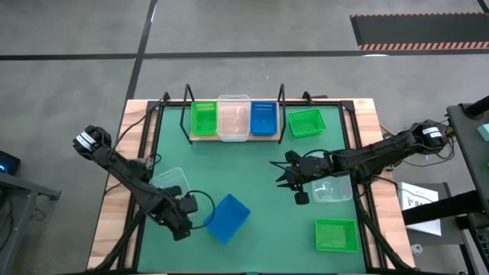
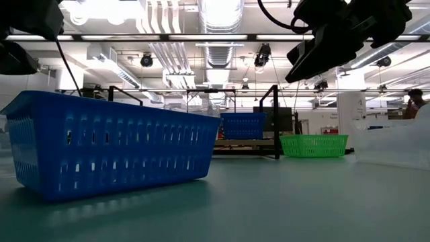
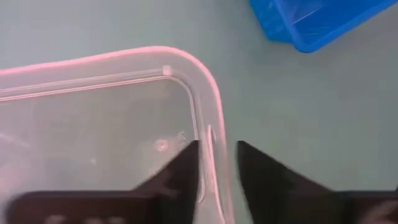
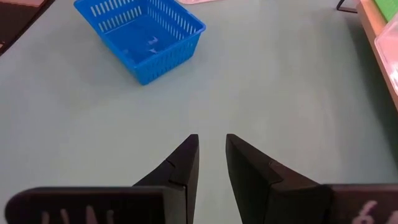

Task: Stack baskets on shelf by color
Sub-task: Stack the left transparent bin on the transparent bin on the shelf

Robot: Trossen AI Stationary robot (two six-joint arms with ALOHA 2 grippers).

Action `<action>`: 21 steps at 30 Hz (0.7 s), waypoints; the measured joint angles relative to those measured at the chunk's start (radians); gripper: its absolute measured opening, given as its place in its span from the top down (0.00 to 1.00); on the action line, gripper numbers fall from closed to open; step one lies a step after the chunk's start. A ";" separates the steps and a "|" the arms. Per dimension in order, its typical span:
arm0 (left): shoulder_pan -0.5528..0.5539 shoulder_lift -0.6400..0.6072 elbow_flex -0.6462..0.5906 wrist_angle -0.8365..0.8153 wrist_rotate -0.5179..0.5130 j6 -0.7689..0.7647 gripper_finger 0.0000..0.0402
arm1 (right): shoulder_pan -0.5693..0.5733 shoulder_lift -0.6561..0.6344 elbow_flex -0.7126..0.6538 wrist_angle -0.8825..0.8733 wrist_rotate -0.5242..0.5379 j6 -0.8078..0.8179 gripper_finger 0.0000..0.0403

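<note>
from above, your wooden shelf with black wire uprights holds green, clear and blue baskets at the far edge. left wrist view: the left gripper straddles the clear plastic basket's rim, fingers narrowly apart. right wrist view: the right gripper hangs narrow, empty.

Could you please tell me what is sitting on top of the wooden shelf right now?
On the shelf stand a green basket, a clear basket and a blue basket. Whether more baskets are nested inside them cannot be seen.
</note>
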 joint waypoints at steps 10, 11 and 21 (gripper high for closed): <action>0.009 0.000 0.287 -0.305 -0.028 0.047 1.00 | 0.000 0.000 -0.001 0.000 -0.001 -0.008 0.82; 0.009 0.000 0.333 -0.345 -0.056 0.053 1.00 | 0.000 0.000 -0.001 0.000 -0.001 -0.008 0.82; 0.016 0.000 0.625 -0.472 -0.325 0.292 1.00 | 0.002 0.000 -0.001 0.000 -0.005 0.026 0.82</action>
